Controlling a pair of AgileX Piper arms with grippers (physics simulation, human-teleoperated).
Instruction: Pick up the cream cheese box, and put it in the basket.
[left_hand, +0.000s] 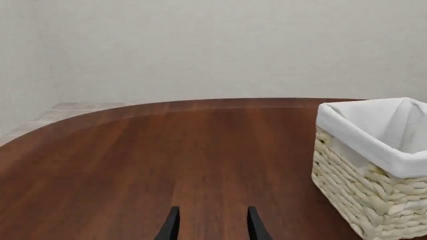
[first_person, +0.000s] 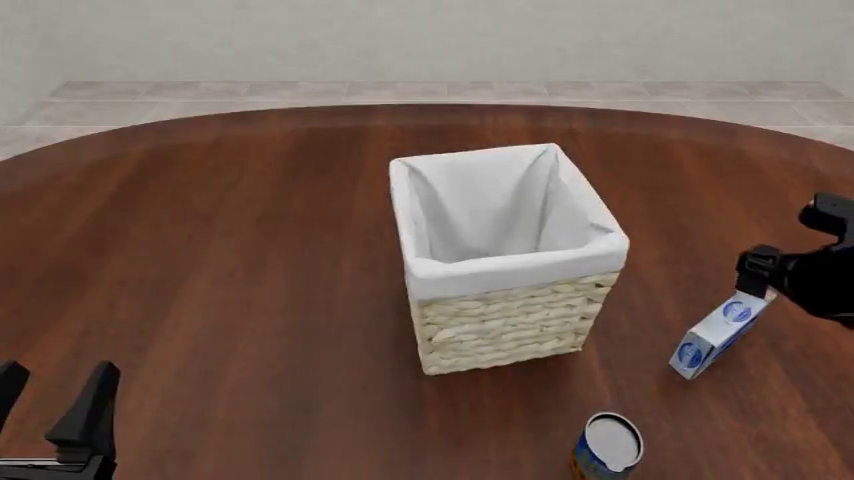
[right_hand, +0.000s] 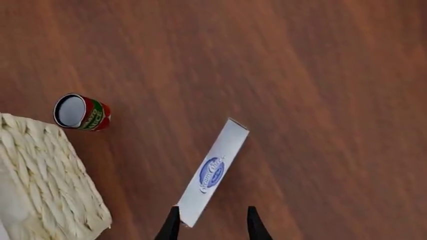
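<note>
The cream cheese box (first_person: 714, 336), a small white carton with blue round logos, rests tilted on the table to the right of the basket (first_person: 514, 310). In the right wrist view the box (right_hand: 212, 172) runs away from my right gripper (right_hand: 212, 225), and its near end sits between the spread fingers, close to one finger (right_hand: 172, 222). In the front view my right gripper (first_person: 771, 288) is at the box's upper end. The basket, woven straw with a white lining, stands at the table's middle. My left gripper (first_person: 51, 400) is open and empty at the near left, far from both.
A round can with a white top (first_person: 610, 447) stands near the front edge, in front of the basket and left of the box; a different can, red and green, shows in the right wrist view (right_hand: 81, 112). The basket's corner shows in the left wrist view (left_hand: 373, 195) and the right wrist view (right_hand: 47, 190).
</note>
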